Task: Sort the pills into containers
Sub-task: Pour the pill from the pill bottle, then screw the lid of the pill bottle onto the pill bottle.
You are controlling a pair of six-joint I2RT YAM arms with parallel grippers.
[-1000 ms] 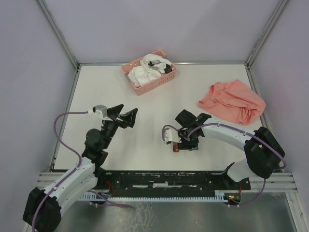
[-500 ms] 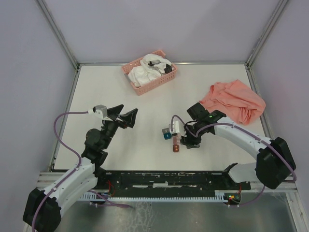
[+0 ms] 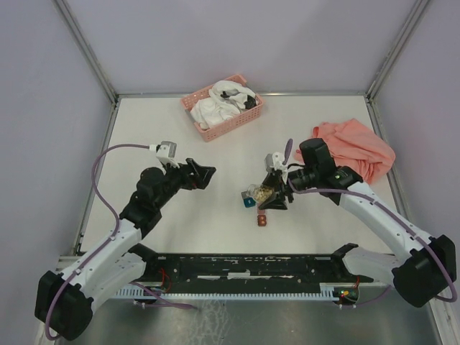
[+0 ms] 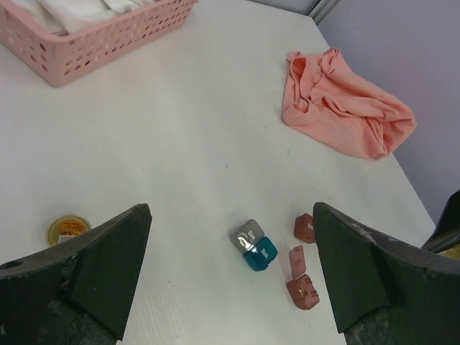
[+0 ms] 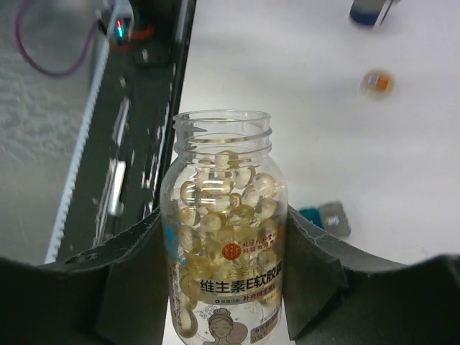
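Observation:
My right gripper [image 3: 274, 192] [image 5: 224, 215] is shut on a clear jar [image 5: 224, 244] [image 3: 267, 192] with no cap, holding it by its body above the table. Amber pills [image 5: 219, 198] fill the jar. Just left of it on the table sit a grey container [image 3: 246, 193] [image 4: 248, 233] and a teal container [image 3: 249, 203] [image 4: 260, 254], touching each other. A dark red container [image 3: 262, 219] [image 4: 302, 290] lies nearer, lid open; another dark red container [image 4: 305, 227] is shut. My left gripper [image 3: 203, 175] [image 4: 231, 210] hovers open and empty, left of the containers.
A pink slatted basket [image 3: 230, 123] [image 4: 108, 39] holding white items stands at the back. A pink cloth [image 3: 346, 149] [image 4: 345, 111] lies crumpled at the right. A small round yellow disc [image 4: 67, 230] [image 5: 376, 81] lies on the table. The dark rail [image 3: 251, 266] runs along the near edge.
The right gripper has lifted the jar higher and moved slightly left, toward the grey and teal containers. The left arm has come down a little, still open.

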